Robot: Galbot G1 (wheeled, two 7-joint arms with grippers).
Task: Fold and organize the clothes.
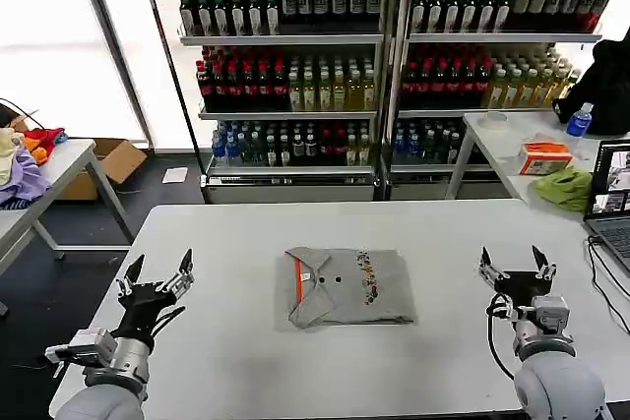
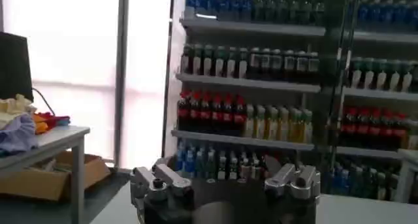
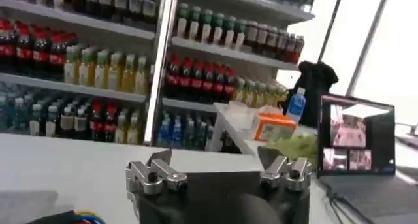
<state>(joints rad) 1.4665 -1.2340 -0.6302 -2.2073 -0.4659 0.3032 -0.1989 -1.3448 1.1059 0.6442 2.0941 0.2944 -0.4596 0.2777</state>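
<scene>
Head view: One grey T-shirt [image 1: 347, 286] lies folded into a compact rectangle at the centre of the frame, on the white counter [image 1: 246, 233]. Its collar with the orange strip sits at the left end and the chest print faces up. The edges look fairly square, though the lower right corner is slightly loose. The left gripper [image 1: 157, 276] hangs at lower left, over the near left edge of the counter, fingers spread, holding nothing and well apart from the shirt. The right gripper [image 1: 515, 267] hangs at lower right, fingers likewise spread and empty, also well apart from the shirt. A pile of coloured cloth [image 1: 22, 159] rests on a side table at the left edge of the frame. A green cloth [image 1: 565, 187] lies on another table at the right.

Left wrist view: The left gripper [image 2: 225, 179] sits at the bottom centre, fingers spread, with nothing between them. Drink shelves [image 2: 281, 81] stand behind it.

Right wrist view: The right gripper [image 3: 219, 172] sits at the bottom centre, fingers spread and empty. A laptop [image 3: 356, 137] stands at the right.

Assessment: Folding of this shirt appears complete. What remains, if anything, is putting it away or squaring it up. No further grey shirt lies on the counter.
</scene>
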